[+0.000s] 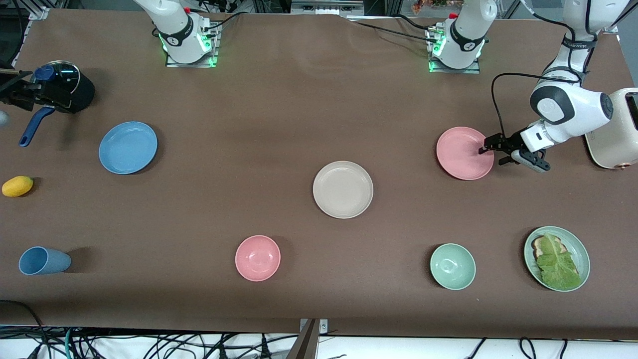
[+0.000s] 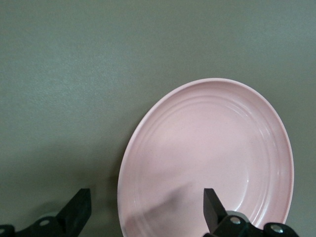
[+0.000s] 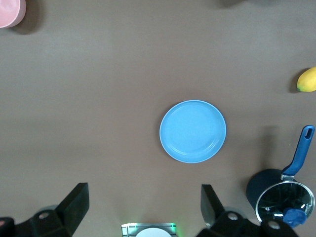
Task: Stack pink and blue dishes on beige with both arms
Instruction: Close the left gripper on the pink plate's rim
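Three plates matter here, and none is stacked yet. The beige plate (image 1: 343, 189) sits near the middle of the table. The pink plate (image 1: 464, 152) lies toward the left arm's end, and the blue plate (image 1: 128, 147) toward the right arm's end; both are a little farther from the front camera than the beige one and well apart from it.

The left gripper (image 1: 494, 150) is low at the pink plate's rim on the side facing the left arm's end of the table. Its fingers are spread wide and hold nothing; in the left wrist view the rim (image 2: 129, 163) runs between them, one finger (image 2: 211, 205) over the plate and the other off it.

The right gripper (image 3: 143, 205) hangs high over the table with the blue plate (image 3: 193, 131) well below it. Its fingers are also spread and empty, and it is visible at the left edge of the front view.

All three plates look stiff, light and slightly glossy, so they should not flex, but the shallow shape leaves only the low rim to pinch. A grip with one finger inside the rim and one under the outer edge seems best. The smooth surface could let a plate tilt or slip from a one-sided hold, so it would need lifting gently and lowering flat onto the beige plate.
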`<state>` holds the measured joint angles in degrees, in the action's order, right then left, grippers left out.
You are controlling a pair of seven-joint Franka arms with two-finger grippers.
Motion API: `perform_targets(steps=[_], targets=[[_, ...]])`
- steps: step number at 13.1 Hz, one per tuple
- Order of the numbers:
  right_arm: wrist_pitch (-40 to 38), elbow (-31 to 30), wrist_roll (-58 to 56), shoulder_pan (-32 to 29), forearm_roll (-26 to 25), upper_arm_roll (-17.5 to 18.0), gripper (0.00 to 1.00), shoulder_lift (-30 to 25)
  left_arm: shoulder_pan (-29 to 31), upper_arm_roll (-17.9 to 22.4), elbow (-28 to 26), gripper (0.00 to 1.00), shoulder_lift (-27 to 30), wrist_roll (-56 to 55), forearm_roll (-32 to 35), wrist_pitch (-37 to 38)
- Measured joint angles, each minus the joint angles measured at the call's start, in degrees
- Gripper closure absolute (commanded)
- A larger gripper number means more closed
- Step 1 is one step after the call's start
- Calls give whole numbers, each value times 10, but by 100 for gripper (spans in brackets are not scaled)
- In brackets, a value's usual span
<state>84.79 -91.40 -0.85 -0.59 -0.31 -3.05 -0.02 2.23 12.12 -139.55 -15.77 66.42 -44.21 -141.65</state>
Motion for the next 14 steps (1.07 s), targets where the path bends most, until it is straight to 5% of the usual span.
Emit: perform_targets(steps=[2,6,14], targets=[[0,0,0,0,0,0,0,0,1,0,0,11,-6,0,-11,0],[0,0,0,0,0,0,0,0,5,0,0,100,-11,0,-14,0],[-1,0,0,0,0,0,0,0,7,6,0,100,-12,2,-14,0]])
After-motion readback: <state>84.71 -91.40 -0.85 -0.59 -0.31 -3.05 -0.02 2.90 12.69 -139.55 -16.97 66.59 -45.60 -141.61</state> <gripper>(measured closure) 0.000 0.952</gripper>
